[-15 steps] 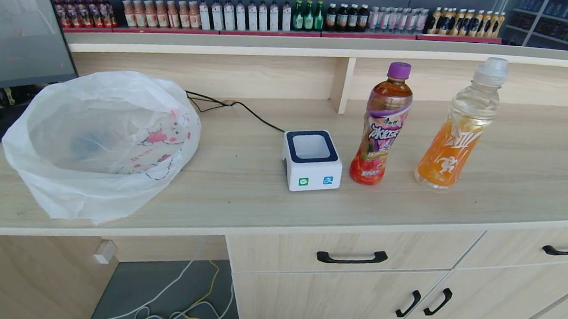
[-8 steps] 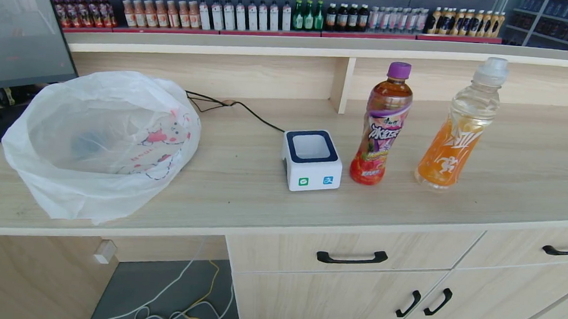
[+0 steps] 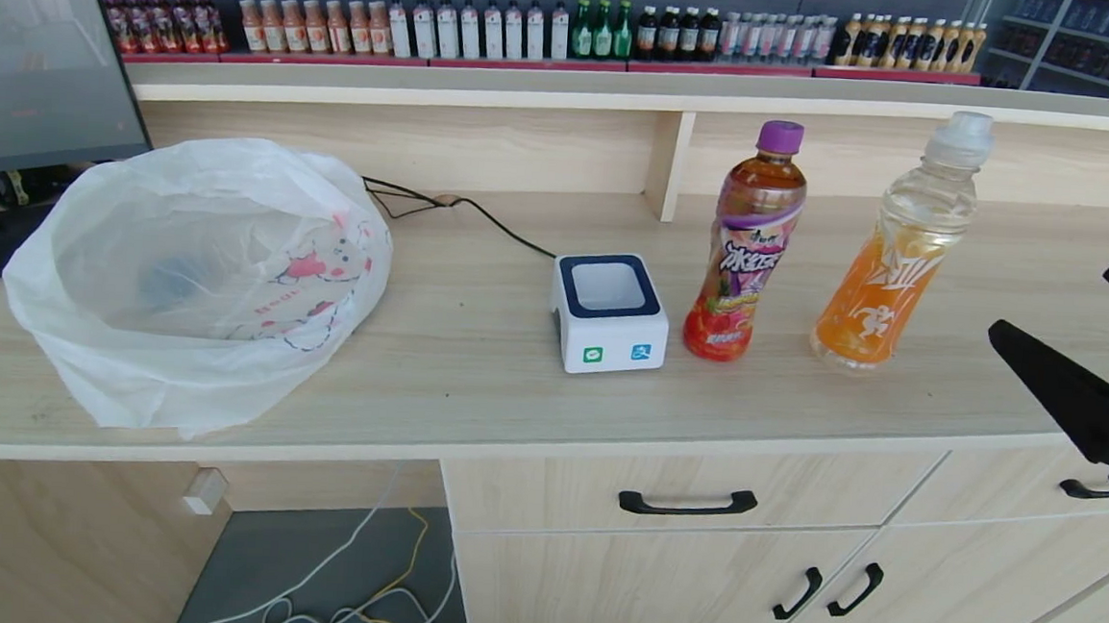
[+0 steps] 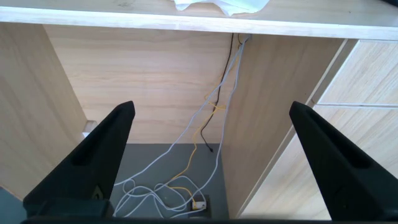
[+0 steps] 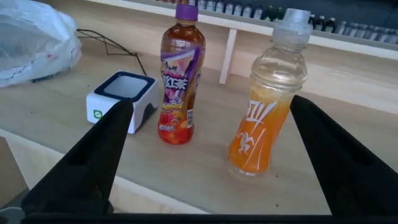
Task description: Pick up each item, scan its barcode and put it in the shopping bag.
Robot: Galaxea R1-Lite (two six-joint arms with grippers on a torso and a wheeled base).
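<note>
Okay, two bottles stand upright on the wooden counter (image 3: 474, 374), long axes vertical, caps up. The purple-capped tea bottle (image 3: 747, 256) is right of centre in the head view. The orange drink bottle (image 3: 889, 265) is further right, apart from it. The white scanner (image 3: 608, 315) sits at centre, window facing up, just left of the tea bottle, with a black cable (image 3: 483, 216) running back. The shopping bag (image 3: 196, 270) sits left, mouth open upward. The right gripper (image 3: 1054, 302) is at the right edge, fingers spread, empty, near the orange bottle. The left gripper (image 4: 211, 109) is spread wide, empty, facing the gap under the counter with floor cables (image 4: 180, 186). Drawers (image 3: 689, 474) with black handles are lower right. A shelf of drinks (image 3: 533, 36) runs across the top, with a dark screen (image 3: 31, 58) upper left.
</note>
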